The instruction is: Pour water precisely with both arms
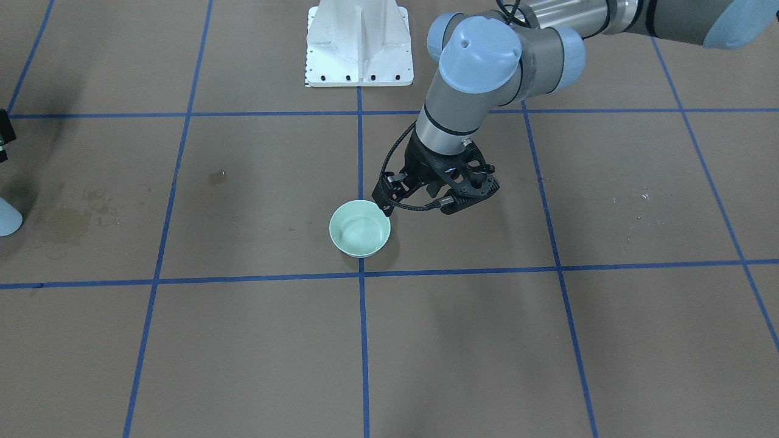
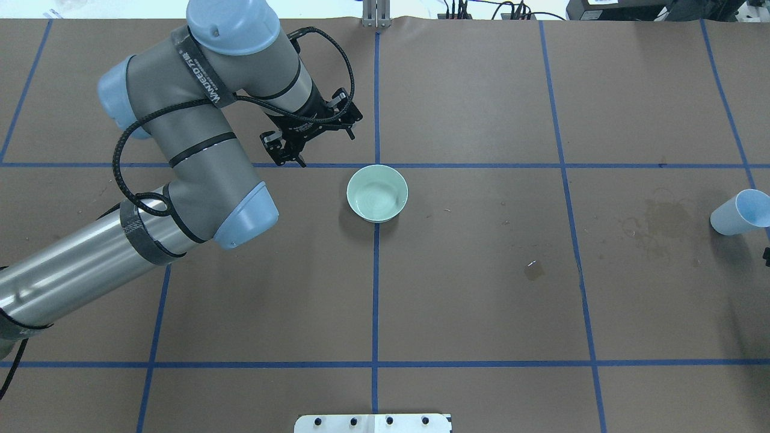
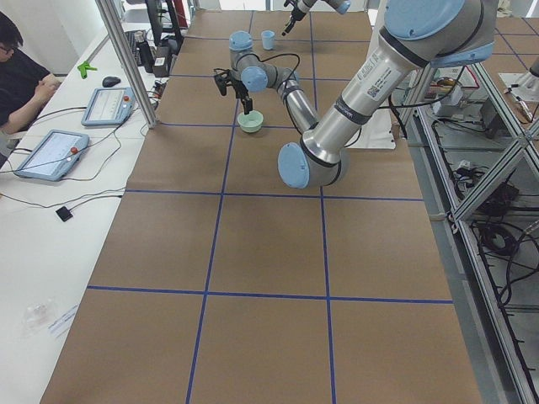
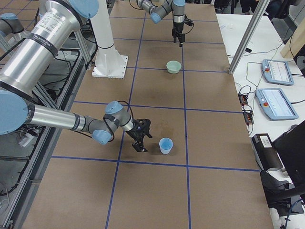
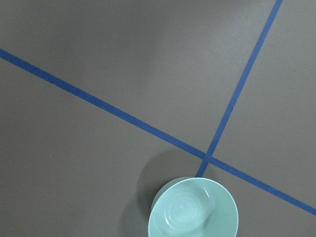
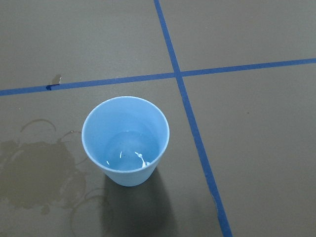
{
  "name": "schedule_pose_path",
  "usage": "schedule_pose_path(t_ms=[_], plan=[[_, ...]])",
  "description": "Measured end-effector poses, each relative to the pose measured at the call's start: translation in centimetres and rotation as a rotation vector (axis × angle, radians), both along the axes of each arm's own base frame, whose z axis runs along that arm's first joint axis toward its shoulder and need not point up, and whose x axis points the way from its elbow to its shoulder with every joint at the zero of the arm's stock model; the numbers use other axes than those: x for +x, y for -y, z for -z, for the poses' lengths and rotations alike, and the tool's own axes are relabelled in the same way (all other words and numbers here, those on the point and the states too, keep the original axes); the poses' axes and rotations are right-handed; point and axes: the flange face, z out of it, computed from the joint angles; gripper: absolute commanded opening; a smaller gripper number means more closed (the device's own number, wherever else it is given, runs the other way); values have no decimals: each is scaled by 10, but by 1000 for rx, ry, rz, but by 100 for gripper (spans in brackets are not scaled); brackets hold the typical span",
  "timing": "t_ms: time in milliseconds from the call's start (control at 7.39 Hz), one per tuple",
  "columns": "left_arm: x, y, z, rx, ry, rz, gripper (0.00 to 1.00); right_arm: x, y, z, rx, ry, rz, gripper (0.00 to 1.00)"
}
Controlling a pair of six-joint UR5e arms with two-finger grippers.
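Beside bowl (image 1: 359, 228): my left gripper (image 2: 317, 145), jaws apart, probably to steady it.
By cup (image 6: 125, 140): right gripper (image 4: 141, 137), jaws apart; water (image 6: 126, 151) inside.

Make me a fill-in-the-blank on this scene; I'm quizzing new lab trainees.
The water is in the blue ___.
The left gripper is beside the green ___.
That gripper holds ___.
Missing words: cup; bowl; nothing.

The bowl (image 2: 377, 193) and the cup (image 2: 737, 211) stand well apart, open table (image 2: 481, 288) between them
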Motion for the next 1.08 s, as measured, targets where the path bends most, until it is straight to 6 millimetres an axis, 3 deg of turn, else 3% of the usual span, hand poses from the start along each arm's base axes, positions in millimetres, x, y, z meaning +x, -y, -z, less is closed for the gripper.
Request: schedule_pose_path(t_ms=[676,1082], plan=[[2,-1,-14,5,21,5,100,-46,11,-16,162,-75,-108,99],[6,-4,-19,29,36,11,100,-60,18,-31,213,-120,-138,99]])
